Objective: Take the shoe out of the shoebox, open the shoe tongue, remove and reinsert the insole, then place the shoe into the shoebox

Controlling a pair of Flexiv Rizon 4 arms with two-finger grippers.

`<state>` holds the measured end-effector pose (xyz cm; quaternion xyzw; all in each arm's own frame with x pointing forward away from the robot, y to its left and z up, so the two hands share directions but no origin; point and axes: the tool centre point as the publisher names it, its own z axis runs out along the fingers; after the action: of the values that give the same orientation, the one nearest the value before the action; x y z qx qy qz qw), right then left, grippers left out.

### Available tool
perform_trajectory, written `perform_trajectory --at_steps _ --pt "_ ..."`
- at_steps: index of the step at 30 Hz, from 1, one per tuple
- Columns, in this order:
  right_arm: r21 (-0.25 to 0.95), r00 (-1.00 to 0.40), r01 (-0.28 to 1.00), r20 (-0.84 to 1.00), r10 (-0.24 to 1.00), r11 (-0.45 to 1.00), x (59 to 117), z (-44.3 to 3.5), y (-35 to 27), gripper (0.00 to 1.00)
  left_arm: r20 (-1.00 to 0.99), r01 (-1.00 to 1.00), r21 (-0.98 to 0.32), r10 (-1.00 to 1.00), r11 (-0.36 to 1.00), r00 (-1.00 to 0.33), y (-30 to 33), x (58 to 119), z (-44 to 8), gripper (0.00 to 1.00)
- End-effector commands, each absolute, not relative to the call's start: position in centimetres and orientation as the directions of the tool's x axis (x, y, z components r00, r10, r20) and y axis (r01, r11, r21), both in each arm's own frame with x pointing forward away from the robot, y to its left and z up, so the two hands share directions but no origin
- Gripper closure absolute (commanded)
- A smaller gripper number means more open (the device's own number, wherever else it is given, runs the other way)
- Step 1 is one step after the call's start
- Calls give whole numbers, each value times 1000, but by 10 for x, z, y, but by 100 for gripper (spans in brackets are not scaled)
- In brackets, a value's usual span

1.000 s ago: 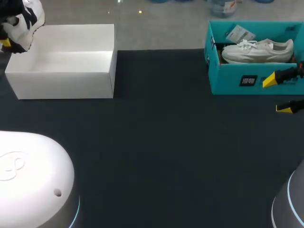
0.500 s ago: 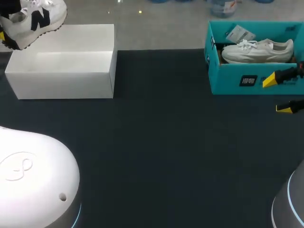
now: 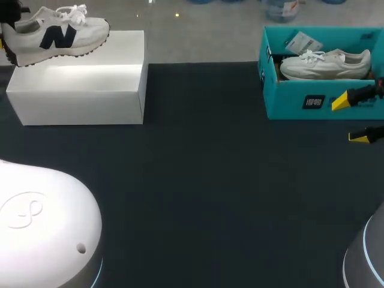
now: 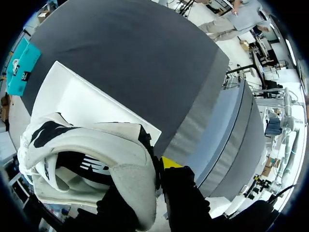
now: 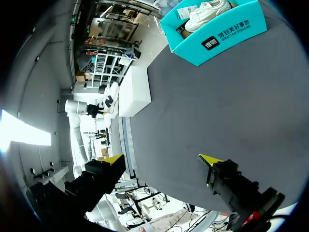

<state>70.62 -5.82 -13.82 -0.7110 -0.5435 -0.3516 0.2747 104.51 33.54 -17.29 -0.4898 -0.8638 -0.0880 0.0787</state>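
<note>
Your left gripper (image 4: 149, 186) clamps the white shoe (image 3: 60, 36) by its heel above the white shoebox (image 3: 78, 90); the head view and the left wrist view show that grip. Your right gripper (image 3: 351, 119) hangs open beside the teal box (image 3: 294, 102).

Matt dark table (image 3: 204, 180), smooth white cardboard shoebox (image 3: 84, 99), soft cloth-like shoe (image 3: 60, 39).

A robotics lab: my left arm (image 3: 42, 222) and right arm (image 3: 367, 255) flank a dark table (image 3: 204, 180) carrying a white box (image 3: 78, 105) and a teal box (image 3: 288, 102).

White shoe (image 3: 60, 36) with black mark, white shoebox (image 3: 84, 90).
</note>
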Motion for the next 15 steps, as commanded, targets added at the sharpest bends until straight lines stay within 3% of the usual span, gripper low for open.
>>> perform_trajectory --at_steps 1,4,15 --pt "-8 163 966 797 581 -260 706 -139 -58 0 183 994 79 979 79 -92 336 1044 -178 100" --pt "-8 163 966 797 581 -260 706 -139 -58 0 181 995 96 982 36 -53 336 1051 -174 100" --pt "-8 163 966 797 581 -260 706 -139 -58 0 167 992 96 982 77 -93 333 1067 -175 100"
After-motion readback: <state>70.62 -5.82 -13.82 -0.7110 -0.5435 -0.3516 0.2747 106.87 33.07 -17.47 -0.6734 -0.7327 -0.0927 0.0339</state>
